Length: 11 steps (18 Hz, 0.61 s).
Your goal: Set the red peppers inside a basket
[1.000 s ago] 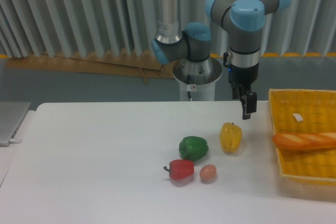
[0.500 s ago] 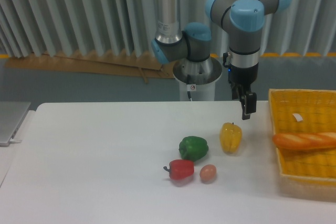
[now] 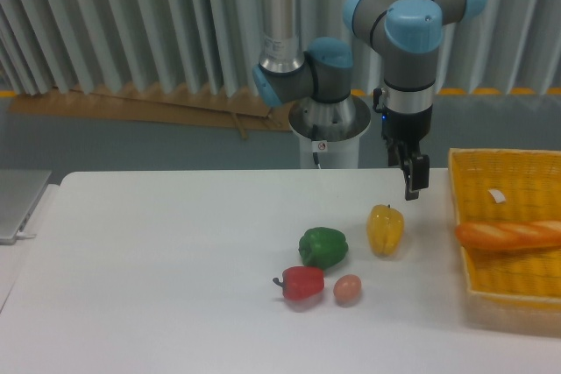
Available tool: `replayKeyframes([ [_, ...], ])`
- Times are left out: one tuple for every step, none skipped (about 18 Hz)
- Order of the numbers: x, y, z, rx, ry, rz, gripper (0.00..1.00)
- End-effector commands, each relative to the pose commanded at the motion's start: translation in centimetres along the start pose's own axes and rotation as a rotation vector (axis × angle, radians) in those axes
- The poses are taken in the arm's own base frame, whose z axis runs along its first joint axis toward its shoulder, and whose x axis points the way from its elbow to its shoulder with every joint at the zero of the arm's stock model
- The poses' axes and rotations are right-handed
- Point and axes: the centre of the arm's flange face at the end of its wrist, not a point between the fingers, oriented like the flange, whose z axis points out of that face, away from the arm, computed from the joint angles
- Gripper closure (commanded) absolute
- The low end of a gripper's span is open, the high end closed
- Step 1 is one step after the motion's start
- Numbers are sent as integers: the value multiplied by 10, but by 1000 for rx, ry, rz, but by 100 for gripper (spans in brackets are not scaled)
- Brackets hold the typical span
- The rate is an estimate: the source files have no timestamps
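Note:
The red pepper (image 3: 303,283) lies on the white table, front centre, with its dark stem pointing left. The yellow woven basket (image 3: 491,216) stands at the right edge of the table and carries a small white tag. My gripper (image 3: 412,186) hangs above the table between the yellow pepper and the basket, well behind and to the right of the red pepper. It holds nothing. Its fingers overlap from this angle, but they are open.
A green pepper (image 3: 323,246) sits just behind the red one. A tan egg-shaped thing (image 3: 347,288) lies right beside the red pepper. A yellow pepper (image 3: 385,229) stands below and a little left of the gripper in the picture. A bread loaf (image 3: 508,234) lies in the basket. A grey laptop edge (image 3: 17,203) is far left.

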Motion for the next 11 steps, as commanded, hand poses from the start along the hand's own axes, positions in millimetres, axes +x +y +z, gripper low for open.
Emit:
replayKeyframes([
  [0,0,0,0,0,1,0],
  [0,0,1,0,1,2,0],
  [-1,0,-1,-1,-3,-5,0],
  [-3,0,1,0,-9,-24,0],
  [-4,-1,2,4,-15,-67,0],
  [-5,-2,2,4,-19,-115,0],
  [-7,-4,3,4,-24,-130,0],
  [-8,-5,5,4,-25,-130,0],
  [-8,-6,5,5,-25,-134,0],
  [-7,-7,6,2,-23,-134,0],
  [-7,-8,6,2,-23,-132,0],
])
